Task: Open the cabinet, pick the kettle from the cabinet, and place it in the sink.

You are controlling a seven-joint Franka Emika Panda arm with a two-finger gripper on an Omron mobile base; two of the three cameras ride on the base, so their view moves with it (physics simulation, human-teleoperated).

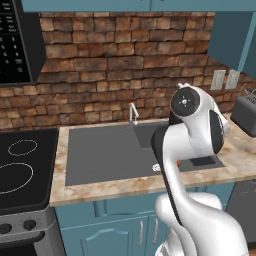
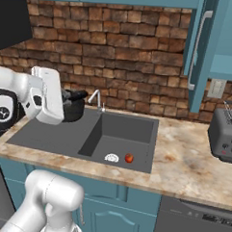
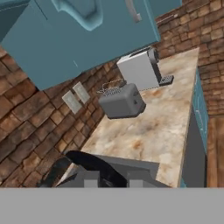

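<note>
1. kettle (image 2: 72, 108): black, in the gripper (image 2: 65, 103) high over the basin side of the sink (image 2: 122, 130), well in front of the faucet (image 2: 97, 101). Looks airborne. In the hand view its arched handle (image 3: 94, 164) runs right across the fingertips (image 3: 89, 177).
2. Jaws: nearly fully closed, pinched on that thin handle. Narrow grip on a curved bar, so the body can pendulum or rotate if the wrist moves fast.
3. Risk A: release here puts it on the shallow ledge, not the deep basin to the right. It may count as in the sink, but it could tip.
4. Risk B: shifting back toward the wall takes the kettle toward the faucet. The spout or body could clip it and twist out of the grip.
5. Risk C: the basin already holds a small red thing (image 2: 129, 158) near the drain (image 2: 111, 157). Landing on it leaves the kettle tilted.
6. Risk D: cabinet (image 2: 203, 50) door hangs open over the right counter, above the toaster (image 2: 225, 133). Well apart from the arm now; matters only on a wide swing right.
7. Suggest a slow lowering and opening only once the base is seated.
</note>
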